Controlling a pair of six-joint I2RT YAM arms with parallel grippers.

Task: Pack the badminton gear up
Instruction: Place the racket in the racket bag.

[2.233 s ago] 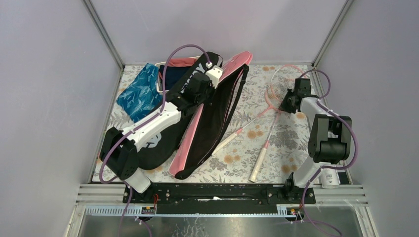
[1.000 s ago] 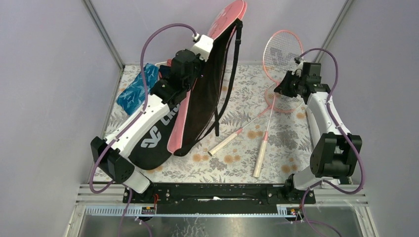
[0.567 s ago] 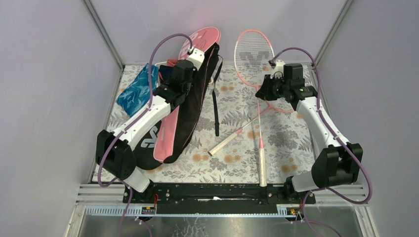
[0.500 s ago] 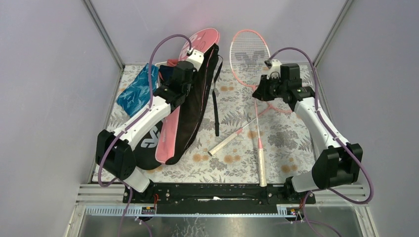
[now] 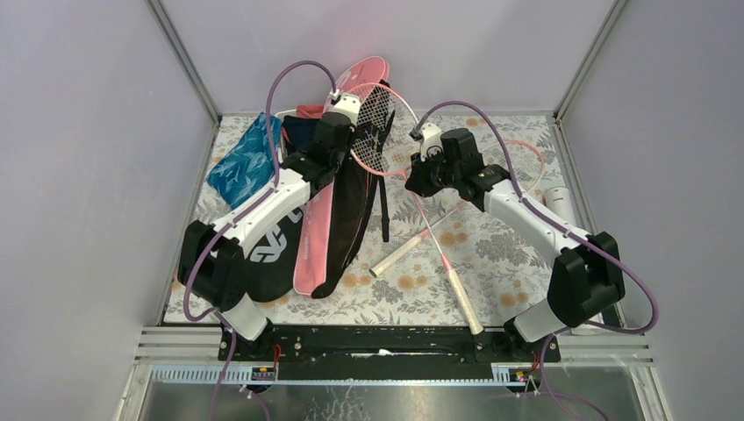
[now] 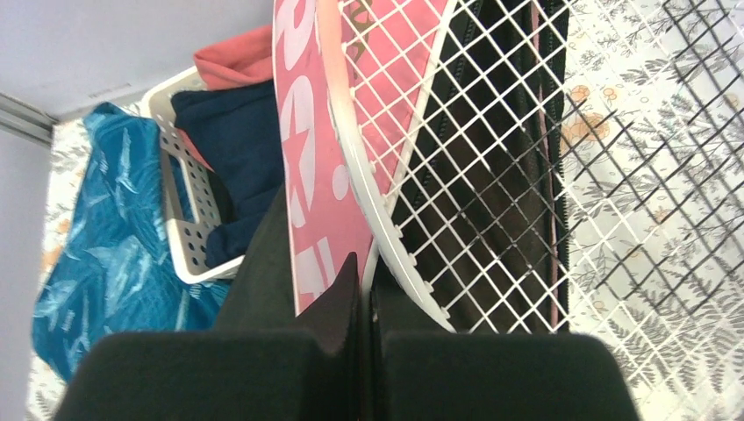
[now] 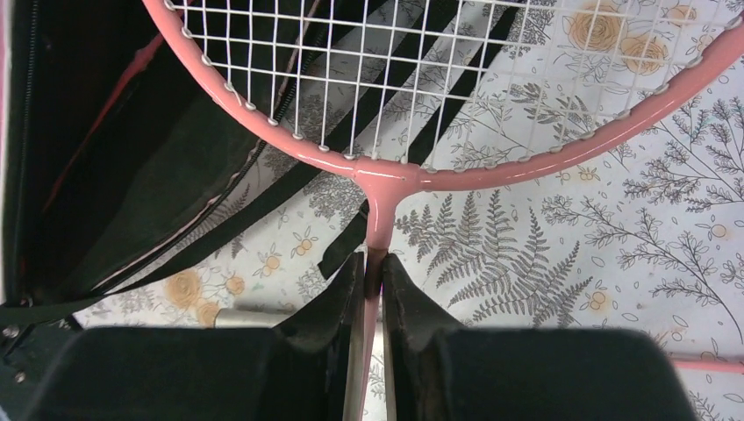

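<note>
Left gripper [image 6: 361, 267] is pinched tight on the rim of the pink bag [image 6: 307, 175], holding it upright just left of centre, against the black bag [image 5: 263, 259]. Right gripper [image 7: 373, 263] clamps the pink racket [image 7: 386, 184] by its shaft just below the head. The head overlaps the bag's open mouth, and the handle slants toward the near edge.

Your table [image 5: 404, 289], its top patterned with flowers and ferns, sits between plain lilac-grey walls [image 5: 88, 132]. Aluminium posts [image 5: 184, 60] rise at its far corners; a metal rail [image 5: 171, 340] runs along its near edge. Light looks even, possibly from overhead.
</note>
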